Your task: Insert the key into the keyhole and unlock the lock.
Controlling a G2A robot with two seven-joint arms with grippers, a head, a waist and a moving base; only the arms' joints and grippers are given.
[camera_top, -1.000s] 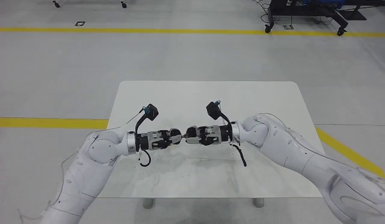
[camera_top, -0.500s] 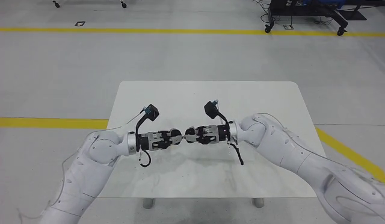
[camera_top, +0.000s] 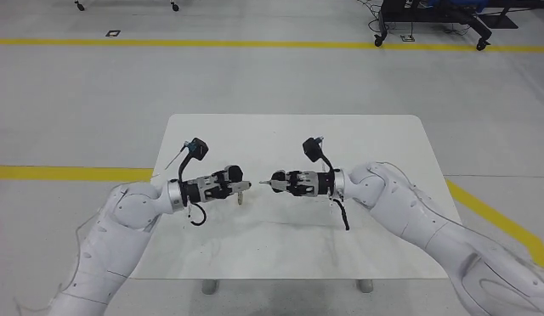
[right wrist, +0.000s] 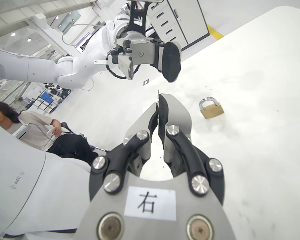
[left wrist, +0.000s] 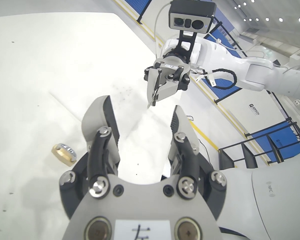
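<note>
A brass padlock (right wrist: 211, 111) with a silver shackle lies on the white table (camera_top: 374, 138); it is also on the table surface in the left wrist view (left wrist: 64, 154) and as a small tan shape in the top view (camera_top: 242, 199). My left gripper (left wrist: 141, 106) hangs just above it, open, with nothing between its fingers. My right gripper (right wrist: 159, 101) is shut on the key (left wrist: 152, 99), whose thin tip (right wrist: 158, 92) pokes out past the pads. The two grippers (camera_top: 242, 183) (camera_top: 273, 181) face each other a short gap apart over the table's middle.
The table is bare around the padlock, with its near edge (camera_top: 297, 275) close under both forearms. Wheeled carts (camera_top: 433, 10) stand far off on the floor behind the table.
The grippers were tip to tip; they have drawn apart. The left gripper has opened, and the padlock now lies on the table beneath it. The right one still grips the key.
</note>
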